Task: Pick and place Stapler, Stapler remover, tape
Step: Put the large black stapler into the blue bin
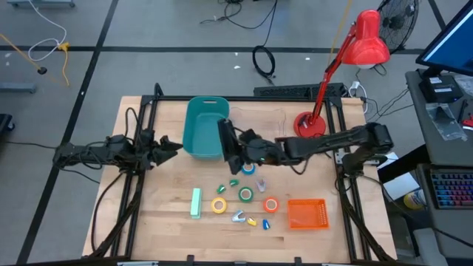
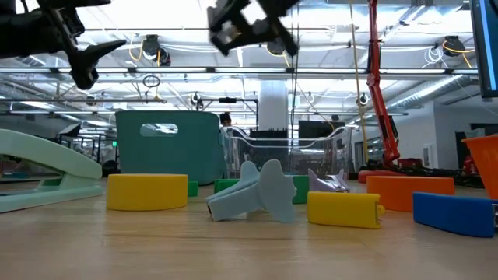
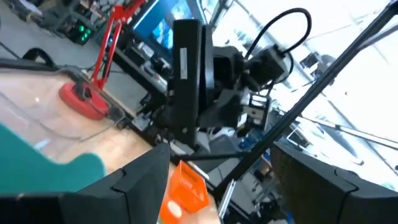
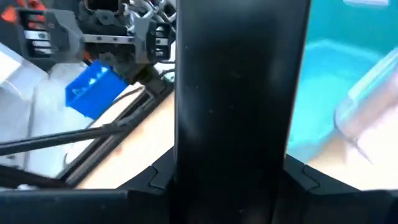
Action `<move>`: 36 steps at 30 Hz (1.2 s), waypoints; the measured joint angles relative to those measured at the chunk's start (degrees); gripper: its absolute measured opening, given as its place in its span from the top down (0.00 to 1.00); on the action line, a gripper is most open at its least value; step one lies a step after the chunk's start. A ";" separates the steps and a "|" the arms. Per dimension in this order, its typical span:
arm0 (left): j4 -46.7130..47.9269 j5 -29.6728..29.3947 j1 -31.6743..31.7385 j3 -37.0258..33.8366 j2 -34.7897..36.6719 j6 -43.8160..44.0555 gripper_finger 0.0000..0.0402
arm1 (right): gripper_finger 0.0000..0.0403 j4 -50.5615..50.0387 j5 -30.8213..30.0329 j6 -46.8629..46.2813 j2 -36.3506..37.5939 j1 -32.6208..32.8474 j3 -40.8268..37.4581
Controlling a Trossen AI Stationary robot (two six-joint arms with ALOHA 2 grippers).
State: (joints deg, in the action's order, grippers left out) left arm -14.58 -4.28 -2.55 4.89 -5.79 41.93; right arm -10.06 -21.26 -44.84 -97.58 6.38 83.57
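Observation:
My right gripper (image 1: 230, 145) is shut on a black stapler (image 1: 225, 137) and holds it in the air beside the near right corner of the teal bin (image 1: 199, 111). My left gripper (image 1: 176, 145) hangs open and empty at the bin's left side. A mint green stapler (image 1: 195, 203) lies on the table nearer the front. Beside it lie yellow (image 1: 219, 205), green (image 1: 244, 195) and orange (image 1: 270, 205) tape rolls. A small claw-like grey staple remover and small yellow (image 1: 251, 220) and blue (image 1: 264, 222) staplers lie near the front edge. My right gripper pinches the black stapler's body (image 4: 239, 124) between its two fingers (image 4: 155, 180). The fingers lie across the long body, which stands out past them on both sides (image 3: 186, 68). The stapler is lifted clear of the table, above the level of the bin's rim.
An orange basket (image 1: 306, 213) stands at the front right. A red desk lamp (image 1: 310, 124) stands with its base at the back right, and a clear container (image 1: 262, 118) sits between it and the bin. Bare wood shows at the front left.

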 joint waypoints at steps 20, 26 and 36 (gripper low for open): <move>-9.76 -3.70 0.00 9.82 -23.52 -3.42 0.30 | 0.63 7.38 12.57 9.53 -7.47 -3.74 8.61; -9.71 -4.54 0.00 15.11 -29.07 -7.39 0.30 | 0.63 8.81 13.56 9.53 -7.47 -3.63 8.59; -9.71 -2.76 0.00 18.95 -34.98 -4.67 0.30 | 0.63 9.97 17.89 8.08 -7.46 -2.47 8.50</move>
State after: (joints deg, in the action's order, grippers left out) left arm -24.29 -7.04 -2.55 23.84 -40.77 37.26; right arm -0.09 -3.37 -36.76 -105.04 3.91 92.08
